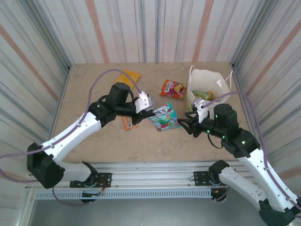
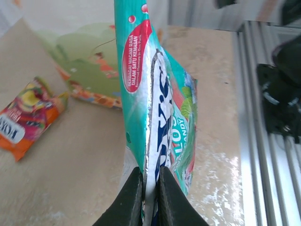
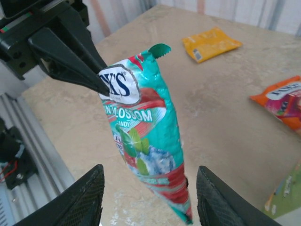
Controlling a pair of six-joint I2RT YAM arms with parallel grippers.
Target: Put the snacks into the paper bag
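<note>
Yellow packet (image 1: 130, 75): flat on the table, near the back, a little left of centre, well apart from the rest.
Left gripper (image 2: 146, 197): clamped tight on one edge of the Fox's candy bag (image 1: 164, 117), which is held off the table.
Red packet (image 1: 173, 88): lying just beside the paper bag.
Right gripper (image 3: 148, 188): half open, one finger on each side of the candy bag's lower end.
Paper bag (image 1: 201, 77): upright, far right, with packets inside.

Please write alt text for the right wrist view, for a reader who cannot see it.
A teal Fox's candy bag hangs upright in mid-air, pinched at its top corner by the left gripper, with the right gripper open, one finger on either side of its lower half. Behind, a yellow packet and an orange packet lie on the table.
</note>
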